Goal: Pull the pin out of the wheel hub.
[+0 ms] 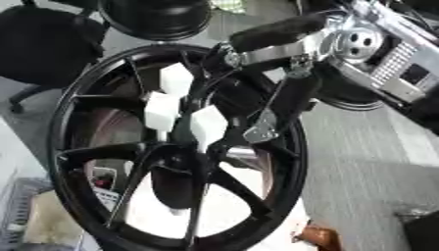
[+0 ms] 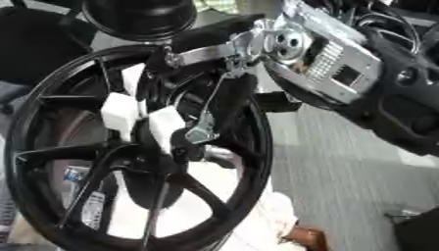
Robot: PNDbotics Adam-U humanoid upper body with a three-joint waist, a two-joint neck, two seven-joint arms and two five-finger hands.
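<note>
Wheel hub point(image 1: 184, 159): black, at the spokes' centre
Right hand point(image 1: 184, 105): black and silver fingers point(image 1: 208, 125) curled at the hub; pin hidden, hold unclear

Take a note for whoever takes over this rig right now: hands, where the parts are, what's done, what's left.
Right hand: reaching in from the upper right, black and silver fingers curled at the centre of the black spoked wheel, on the hub. Whether they actually grip the pin cannot be told; the pin itself is hidden.
Left hand: not in view.
Wheel: lies flat, filling the view.
Done: hand brought to the hub.
Left: confirm the grip, then pull the pin straight out of the hub.
</note>
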